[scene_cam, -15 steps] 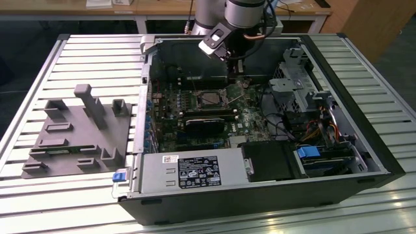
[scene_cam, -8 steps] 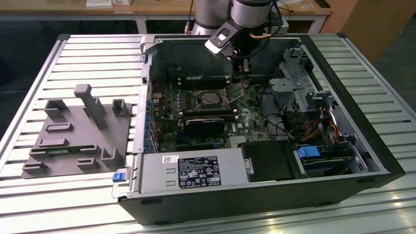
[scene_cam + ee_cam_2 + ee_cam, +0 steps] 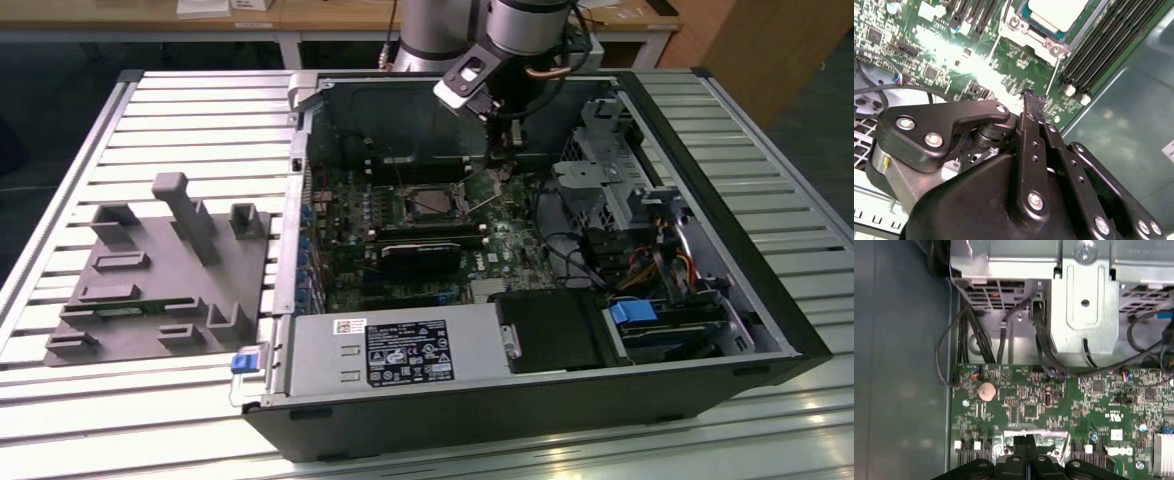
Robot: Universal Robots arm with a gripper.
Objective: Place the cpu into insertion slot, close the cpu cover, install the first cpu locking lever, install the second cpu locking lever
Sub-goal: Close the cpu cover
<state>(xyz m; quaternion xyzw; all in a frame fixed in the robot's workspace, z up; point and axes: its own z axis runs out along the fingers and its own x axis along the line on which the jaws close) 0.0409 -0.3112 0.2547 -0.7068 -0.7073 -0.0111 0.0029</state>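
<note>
The cpu, with its shiny silver top, lies in the insertion slot on the green motherboard. The silvery cpu cover frames it and looks to be lying down over it. A thin metal locking lever sticks out from the socket's corner toward my gripper; in the exterior view the lever slants upward. My gripper hangs a little above the board beside the socket with its black fingers pressed together and nothing visible between them. It also appears in the exterior view and in the first wrist view.
Long black memory slots run beside the socket. A metal drive cage and loose black cables lie past the board's edge. A coin battery sits on the board. A grey fixture block stands on the table outside the case.
</note>
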